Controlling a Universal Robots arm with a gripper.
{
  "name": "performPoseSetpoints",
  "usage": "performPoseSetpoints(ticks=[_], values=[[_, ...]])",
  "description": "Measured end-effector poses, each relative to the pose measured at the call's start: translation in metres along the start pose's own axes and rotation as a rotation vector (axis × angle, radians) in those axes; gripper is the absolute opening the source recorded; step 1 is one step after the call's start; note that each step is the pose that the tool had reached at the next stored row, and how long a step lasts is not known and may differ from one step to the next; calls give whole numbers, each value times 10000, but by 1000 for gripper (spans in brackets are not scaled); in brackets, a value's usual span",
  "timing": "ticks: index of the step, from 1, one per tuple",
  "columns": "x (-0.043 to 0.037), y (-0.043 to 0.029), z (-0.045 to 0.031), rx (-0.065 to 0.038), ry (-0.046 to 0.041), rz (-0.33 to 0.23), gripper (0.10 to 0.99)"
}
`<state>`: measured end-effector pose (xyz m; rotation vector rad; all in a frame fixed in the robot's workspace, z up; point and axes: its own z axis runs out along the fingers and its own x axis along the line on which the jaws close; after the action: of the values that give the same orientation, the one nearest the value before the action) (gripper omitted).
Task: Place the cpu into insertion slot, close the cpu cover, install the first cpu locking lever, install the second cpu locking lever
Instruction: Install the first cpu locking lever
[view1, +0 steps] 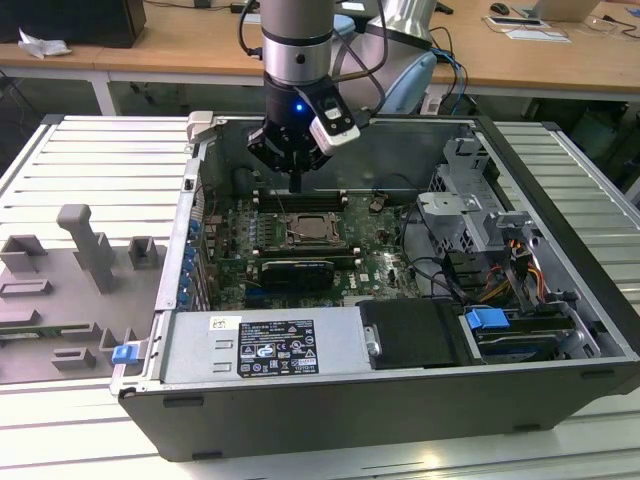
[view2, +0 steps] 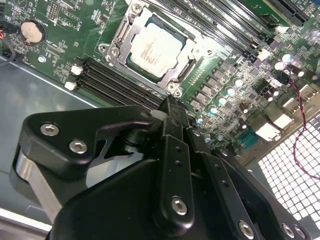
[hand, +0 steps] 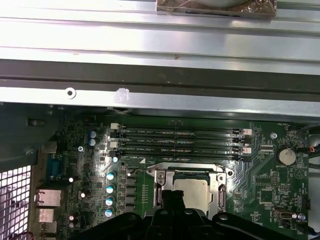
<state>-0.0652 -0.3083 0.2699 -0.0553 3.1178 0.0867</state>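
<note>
Finding: the cpu (view2: 156, 47) lies flat in the insertion slot (view2: 111, 50), its pale metal top showing through the window of the cpu cover (view2: 131, 21). The cover lies down over the chip rather than standing up on its hinge. We judge the first two steps done.

Hand: in the exterior view the hand (view1: 297, 184) hangs inside the open computer case (view1: 400, 400), which stands on the ridged metal desk (view1: 90, 160). Its tip is above the circuit board (hand: 260, 175), over the memory slots (view2: 115, 80) and just beyond the socket's far edge. The fingers look clenched together into one narrow tip, and we see nothing gripped between them. The tip appears to be apart from the board, though we cannot confirm the gap.

Step in hand: by our judgement, the first locking lever. One thin wire lever stands up at the left side of the socket frame, but we cannot tell whether the other one is hooked under its catch.

What the lever work calls for, in our judgement:
- a clenched, narrow tip set exactly on the wire, not on the cover;
- a push down and then sideways to seat the lever under its hook;
- clearance from the memory slots and the small upright parts close by.

Risk: a tip that slips off the wire could strike the board.
</note>
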Motion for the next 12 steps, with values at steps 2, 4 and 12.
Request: performPoseSetpoints(ticks=[2, 4, 12], values=[[41, 2, 2, -1, -1, 0, 106], [57, -8, 4, -1, -1, 1, 106], [81, -55, 2, -2, -2, 0, 106]])
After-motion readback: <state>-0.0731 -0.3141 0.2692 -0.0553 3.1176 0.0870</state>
